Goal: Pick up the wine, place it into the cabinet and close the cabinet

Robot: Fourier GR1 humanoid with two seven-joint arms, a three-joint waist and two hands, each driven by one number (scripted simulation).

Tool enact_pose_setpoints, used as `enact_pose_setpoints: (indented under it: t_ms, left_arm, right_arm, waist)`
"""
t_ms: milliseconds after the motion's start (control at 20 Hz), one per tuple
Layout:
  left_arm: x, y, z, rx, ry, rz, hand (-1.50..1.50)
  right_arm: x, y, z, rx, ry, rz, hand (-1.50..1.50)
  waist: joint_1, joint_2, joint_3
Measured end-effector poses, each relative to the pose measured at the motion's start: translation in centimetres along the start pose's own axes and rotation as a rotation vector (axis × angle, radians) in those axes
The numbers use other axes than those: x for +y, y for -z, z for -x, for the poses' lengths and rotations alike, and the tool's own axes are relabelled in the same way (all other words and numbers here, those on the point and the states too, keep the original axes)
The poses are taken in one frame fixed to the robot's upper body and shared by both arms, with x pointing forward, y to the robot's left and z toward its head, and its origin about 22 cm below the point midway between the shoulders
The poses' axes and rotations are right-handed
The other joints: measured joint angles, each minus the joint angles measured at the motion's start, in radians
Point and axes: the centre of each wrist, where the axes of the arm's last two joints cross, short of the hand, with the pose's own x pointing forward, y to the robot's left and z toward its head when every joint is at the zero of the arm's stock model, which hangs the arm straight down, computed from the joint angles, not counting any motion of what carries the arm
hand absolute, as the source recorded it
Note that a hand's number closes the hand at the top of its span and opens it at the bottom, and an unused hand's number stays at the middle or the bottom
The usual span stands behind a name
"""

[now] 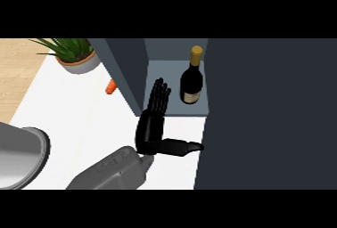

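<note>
head view
hand seen: one black hand (153, 122) on a grey forearm (112, 171), coming up from the lower edge, left of centre. Can't tell from this frame which arm it is.
hand state: fingers (158, 95) straight, close together, pointing up-frame toward the cabinet opening; thumb (181, 147) stuck out sideways to the right, its tip at or v. near the dark door's edge. Holding nothing.
wine bottle: wine bottle (191, 82), dark glass w/ gold cap and pale label, upright inside the cabinet, just right of and a bit beyond the fingertips. Apart from the hand, not touched.
cabinet: cabinet (174, 55), grey-blue inside, open; its floor lies under the bottle and runs back toward the hand. Fingertips overlap the opening's lower left part.
left panel: dark slanted panel (125, 71), just left of the fingers, running from the top down toward the knuckles.
right door: big dark door (270, 116) filling everything right of the hand, near edge beside the thumb. Not closed over the opening.
counter: white counter (79, 120) under and left of the forearm.
plant: potted plant (76, 55), green leaves in a pale pot, far up-left of the hand.
orange item: small orange thing (111, 86) left of the fingers, beside the slanted panel; partly hidden, can't tell what it is.
grey round item: curved grey object (20, 156) well left of the forearm at the frame edge; cut off, can't ID.
wood strip: light wood surface (16, 75) beyond the counter's left edge.
</note>
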Motion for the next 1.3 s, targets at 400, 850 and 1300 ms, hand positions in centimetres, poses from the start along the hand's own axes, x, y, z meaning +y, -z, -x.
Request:
enact_pose_setpoints:
  t_ms: [400,850,1300]
  left_arm:
    - [3.1,-3.1,-4.3,-0.007,-0.013,0.094,-1.50]
    - [7.5,-6.6,-9.1,-0.011,-0.040,0.151,1.50]
    - [11.6,-10.2,-12.8,-0.012,-0.036,0.130,-1.50]
  right_arm:
    - [-0.7,-0.5,0.0,0.019,-0.018,-0.088,1.50]
    - [-0.3,-1.6,-0.1,0.064,-0.087,-0.273,1.50]
    - [4.3,-1.4,0.2,0.093,0.071,-0.472,1.50]
  waist:
    - [0.002,0.000,0.001]
    - [0.001,-0.002,0.000]
    - [0.007,-0.003,-0.001]
